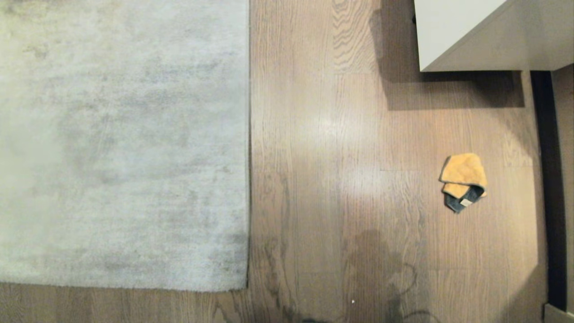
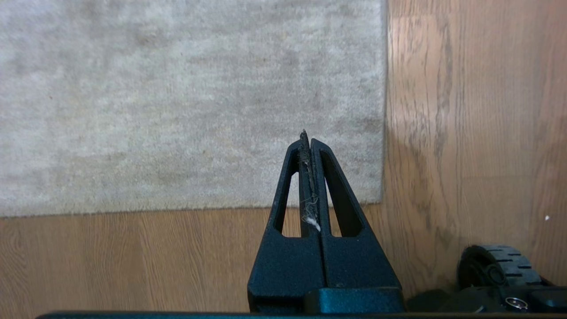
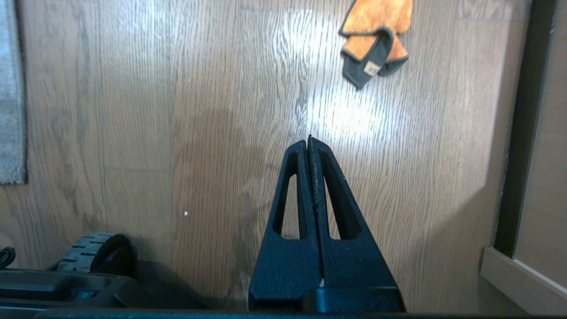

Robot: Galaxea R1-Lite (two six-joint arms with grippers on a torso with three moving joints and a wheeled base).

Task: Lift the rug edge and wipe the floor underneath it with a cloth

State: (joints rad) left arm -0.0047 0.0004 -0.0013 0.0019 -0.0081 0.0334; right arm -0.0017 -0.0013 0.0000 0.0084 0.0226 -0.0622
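While the pale grey-beige short-pile rug edge (image 1: 248, 179) lies flat left of centre on the brown wood-plank floor (image 1: 336, 179), the crumpled orange-tan cloth with dark grey trim (image 1: 463, 181) sits at right; left gripper (image 2: 308, 141) and right gripper (image 3: 309, 141) hang pressed together, empty.

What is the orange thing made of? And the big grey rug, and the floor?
The cloth looks like fuzzy microfibre, orange with a dark grey trim and a small label. The rug looks like soft short-pile fabric, pale grey and mottled. The floor looks like brown wood planks, or a wood-look laminate, with grain streaks and a slight shine.
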